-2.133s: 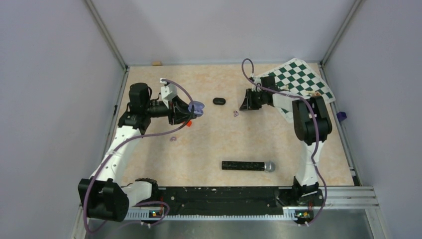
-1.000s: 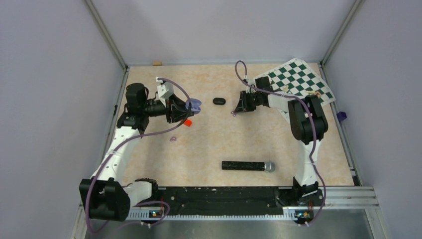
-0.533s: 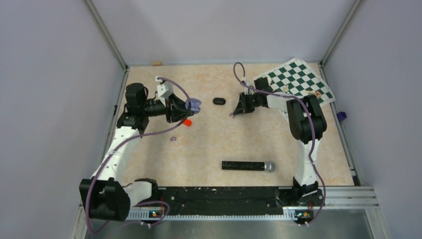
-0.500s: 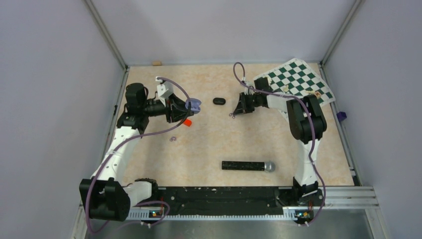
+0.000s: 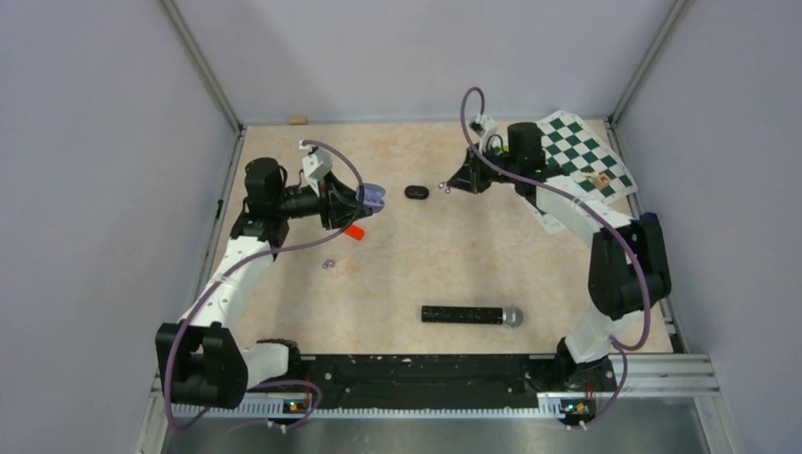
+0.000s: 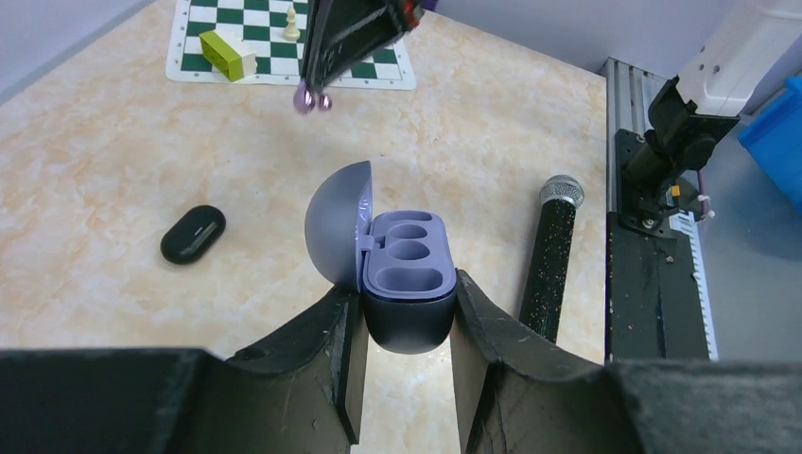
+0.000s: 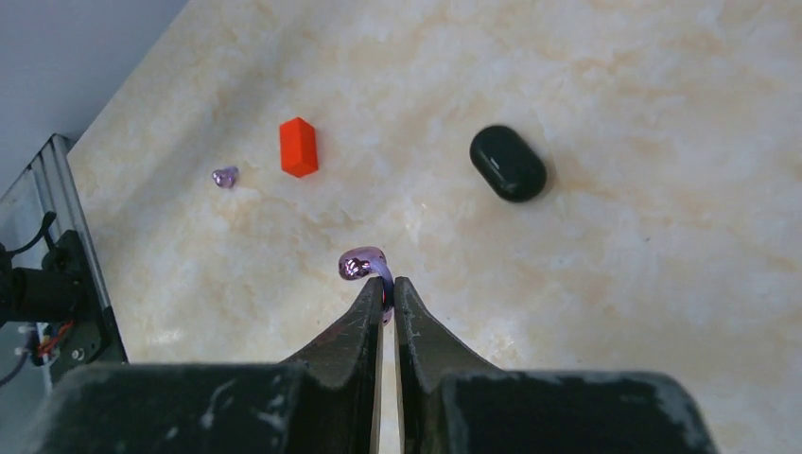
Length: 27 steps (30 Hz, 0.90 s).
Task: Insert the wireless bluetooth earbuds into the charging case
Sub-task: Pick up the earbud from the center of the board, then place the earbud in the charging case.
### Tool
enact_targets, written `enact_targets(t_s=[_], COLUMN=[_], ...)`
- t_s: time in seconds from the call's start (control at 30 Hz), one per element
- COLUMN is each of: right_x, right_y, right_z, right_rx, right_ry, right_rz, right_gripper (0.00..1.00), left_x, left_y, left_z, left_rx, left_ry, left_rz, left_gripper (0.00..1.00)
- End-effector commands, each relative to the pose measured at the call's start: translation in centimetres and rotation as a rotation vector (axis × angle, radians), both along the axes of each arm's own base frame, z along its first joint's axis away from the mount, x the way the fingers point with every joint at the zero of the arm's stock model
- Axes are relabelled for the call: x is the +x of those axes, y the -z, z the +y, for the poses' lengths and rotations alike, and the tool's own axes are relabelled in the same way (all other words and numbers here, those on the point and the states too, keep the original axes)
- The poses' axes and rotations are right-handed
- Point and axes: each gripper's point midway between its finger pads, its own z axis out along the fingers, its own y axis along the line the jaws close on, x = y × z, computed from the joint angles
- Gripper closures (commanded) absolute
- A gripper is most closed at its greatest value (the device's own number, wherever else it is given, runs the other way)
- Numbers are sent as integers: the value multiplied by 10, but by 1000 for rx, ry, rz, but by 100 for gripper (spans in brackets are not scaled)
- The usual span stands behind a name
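Observation:
The charging case is a blue-purple pod with its lid swung open and empty sockets showing. My left gripper is shut on its base and holds it above the table's left side. One of the earbuds, small and glossy purple, is pinched at the tip of my shut right gripper. It hangs in the air near the back middle, to the right of the case. A second purple earbud lies on the table near the red block.
A black oval pod lies on the table between the grippers. A black microphone lies near the front. A green chessboard with small pieces is at the back right. Walls close in three sides.
My right gripper shut on the purple earbud and lifted it off the table, swinging up and back. The left gripper with the case has barely moved.

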Motion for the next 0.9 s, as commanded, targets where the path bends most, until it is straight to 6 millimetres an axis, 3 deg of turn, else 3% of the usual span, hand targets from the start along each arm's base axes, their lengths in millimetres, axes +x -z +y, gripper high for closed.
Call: enact_targets(t_s=[0.0,0.33,0.43,0.6,0.87], right_x=[-8,-49,-69,-96,-138], right_y=[-75,-202,-223,-220,-209], right_z=[0,-16,-14,-5,11], right_rx=[31,102,131,185,251], right_ry=[-31,-1,-24,-82,-277], right_rz=[-305,-720,-768,-750,-724], right_gripper=[95,96,96,96,96], left_x=[10,22,15,-15,-36], left_y=[-4,-22,-23,-10,-5], left_z=[-10,-47,-65,-92,-96], left_rx=[-13,63,29,-25,-33], left_ry=[-2,155,218,339,391], left_rz=[-13,-40,-40,-42,-73], left_gripper=[100,100,100,100,100])
